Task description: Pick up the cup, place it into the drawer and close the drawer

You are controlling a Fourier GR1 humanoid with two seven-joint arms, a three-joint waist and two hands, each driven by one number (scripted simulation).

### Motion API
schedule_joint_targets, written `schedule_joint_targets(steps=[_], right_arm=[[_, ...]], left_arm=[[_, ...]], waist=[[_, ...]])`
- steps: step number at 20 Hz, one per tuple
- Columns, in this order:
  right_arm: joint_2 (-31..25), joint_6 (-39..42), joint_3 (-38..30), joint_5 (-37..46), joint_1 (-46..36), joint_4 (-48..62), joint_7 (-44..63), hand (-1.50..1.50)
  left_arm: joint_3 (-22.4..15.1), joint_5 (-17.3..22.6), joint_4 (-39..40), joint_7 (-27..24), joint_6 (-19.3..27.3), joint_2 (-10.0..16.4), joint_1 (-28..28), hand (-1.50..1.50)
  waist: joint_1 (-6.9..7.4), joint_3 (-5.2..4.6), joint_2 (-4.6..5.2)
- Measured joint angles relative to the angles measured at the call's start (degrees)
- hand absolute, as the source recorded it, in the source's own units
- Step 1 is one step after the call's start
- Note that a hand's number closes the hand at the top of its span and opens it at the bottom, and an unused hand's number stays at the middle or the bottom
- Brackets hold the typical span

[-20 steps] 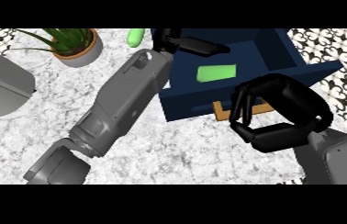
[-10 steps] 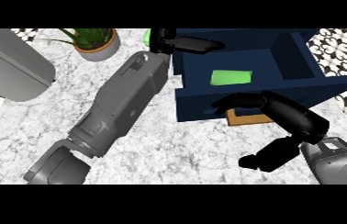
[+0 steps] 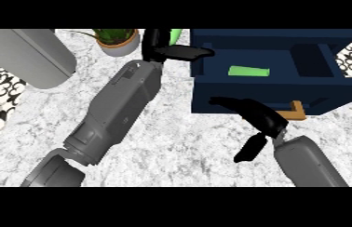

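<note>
The right hand [image 3: 265, 119] is open, its fingers [image 3: 221, 101] stretched out flat and touching the dark blue front wall of the drawer [image 3: 233, 89] low on its left half, with the thumb hanging down and away over bare counter [image 3: 186, 142]. Partly hidden behind the hand, a tan wooden handle [image 3: 297, 110] sticks out from the same front wall, its right end showing to the right of the fingers. The drawer stands pulled out, its top open, and the green cup [image 3: 249, 71] lies on its side on the drawer floor, near the middle and clear of all the walls; the dark area at the drawer's right end is the shaded inside of its side wall. At the drawer's upper left corner is the left hand [image 3: 159, 47], released, one digit pointing right across the drawer's left rim and the rest pointing up. A second green object [image 3: 176, 34] shows just behind it, mostly hidden. The long grey left forearm runs diagonally down to the lower left. Between the two forearms the marbled counter lies open. A potted plant [image 3: 117, 39] sits just left of the left hand, and a rounded grey object [image 3: 34, 56] lies near the counter's left edge.
</note>
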Motion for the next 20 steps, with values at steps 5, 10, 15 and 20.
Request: schedule_joint_targets(steps=[5, 10, 15, 20], right_arm=[[1.9, -4.9, -0.2, 5.2, -6.2, 17.2, -6.9, 1.5], [3.0, -9.3, -4.8, 5.9, -14.5, 31.1, -13.4, 1.5], [1.6, -12.2, -10.6, 4.3, -22.4, 41.4, -18.1, 1.5], [1.3, -11.7, -13.8, 1.9, -24.8, 46.1, -20.9, 1.5]], left_arm=[[0.2, 0.1, -3.5, -1.1, -1.8, 1.3, 5.2, -1.5], [0.0, 0.3, -7.1, 0.0, -4.3, 3.7, 8.7, -1.5], [0.0, 0.8, -10.2, 1.3, -6.5, 5.8, 11.0, -1.5], [-0.4, 0.6, -12.6, 2.1, -7.8, 7.6, 12.9, -1.5]], waist=[[2.07, -0.04, -0.07], [4.02, -0.06, 0.12], [5.92, 0.2, 0.84], [6.93, 0.44, 0.87]])
